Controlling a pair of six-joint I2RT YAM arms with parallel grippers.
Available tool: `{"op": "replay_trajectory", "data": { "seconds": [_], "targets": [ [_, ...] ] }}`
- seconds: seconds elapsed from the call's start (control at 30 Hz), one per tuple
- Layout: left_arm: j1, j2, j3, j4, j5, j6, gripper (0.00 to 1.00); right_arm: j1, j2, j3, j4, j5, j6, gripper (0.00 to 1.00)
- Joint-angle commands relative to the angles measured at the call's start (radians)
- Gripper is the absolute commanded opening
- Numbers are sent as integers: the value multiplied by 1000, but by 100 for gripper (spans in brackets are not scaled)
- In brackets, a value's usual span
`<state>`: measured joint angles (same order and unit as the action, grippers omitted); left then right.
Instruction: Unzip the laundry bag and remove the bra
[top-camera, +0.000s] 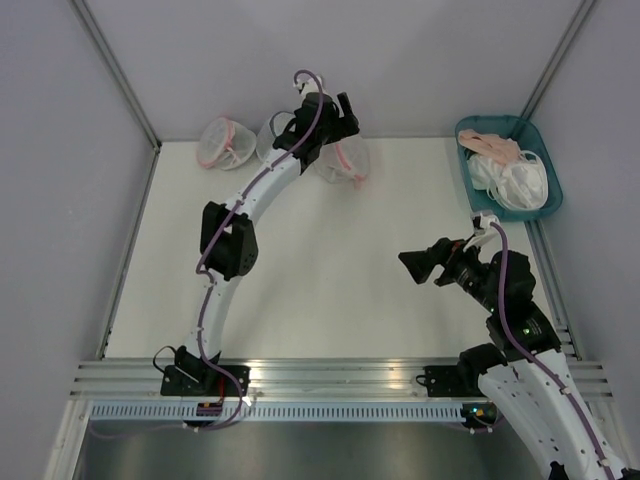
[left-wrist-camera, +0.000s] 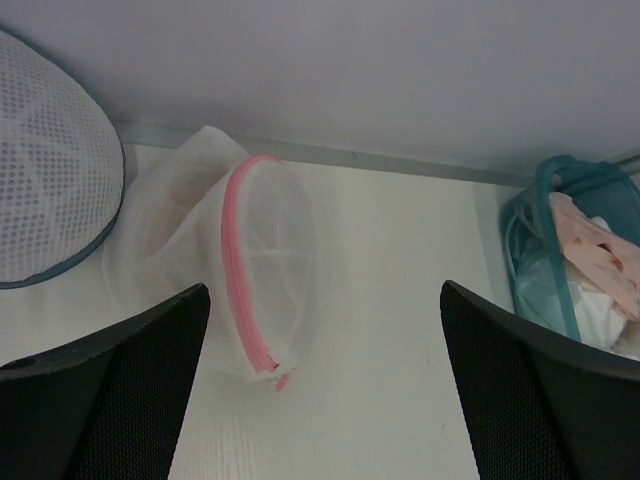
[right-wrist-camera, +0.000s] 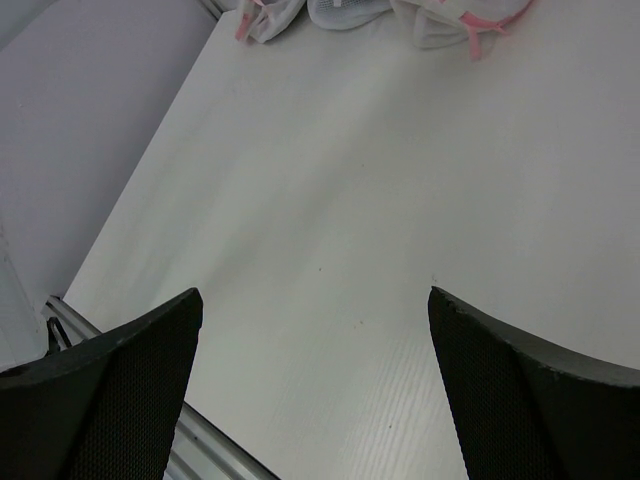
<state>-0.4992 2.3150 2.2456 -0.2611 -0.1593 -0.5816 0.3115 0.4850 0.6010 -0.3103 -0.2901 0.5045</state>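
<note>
Laundry bag (left-wrist-camera: 262, 262) looks featherlight, floppy mesh; I'd pinch its pink zipper tab (left-wrist-camera: 281, 380). Left gripper (left-wrist-camera: 325, 398) and right gripper (right-wrist-camera: 315, 400) both gaping, empty.

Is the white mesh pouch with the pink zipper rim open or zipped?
Zipped, apparently: the white mesh pouch shows one unbroken pink rim, no gap.

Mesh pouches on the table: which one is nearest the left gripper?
The pink-rimmed laundry bag, rightmost of the three, lying just ahead of the open left gripper; the grey-trimmed pouch sits off to its left.
</note>
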Motion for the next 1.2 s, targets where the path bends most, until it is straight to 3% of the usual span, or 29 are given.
{"op": "replay_trajectory", "data": {
  "seconds": [0.0,0.33,0.73,0.9,1.03,1.07,1.17],
  "targets": [
    [-24,96,141,-81,-124,34,100,1,-37,-4,-33,31,-11,98],
    [-42,195,172,-124,-290,46,100,1,-57,-14,-62,66,-17,98],
    [-41,256,161,-83,-235,-7,99,1,-60,-21,-72,75,-14,98],
    [-41,274,160,-43,-218,-34,94,1,-51,-27,-72,78,-18,98],
    [-30,284,144,-7,-175,-66,73,3,-54,-38,-62,77,-18,98],
    [-26,281,134,-1,-165,-81,60,1,-56,-40,-62,77,-18,98],
    [-21,261,105,3,-140,-90,34,1,-62,-40,-59,81,-17,98]
  ]
}}
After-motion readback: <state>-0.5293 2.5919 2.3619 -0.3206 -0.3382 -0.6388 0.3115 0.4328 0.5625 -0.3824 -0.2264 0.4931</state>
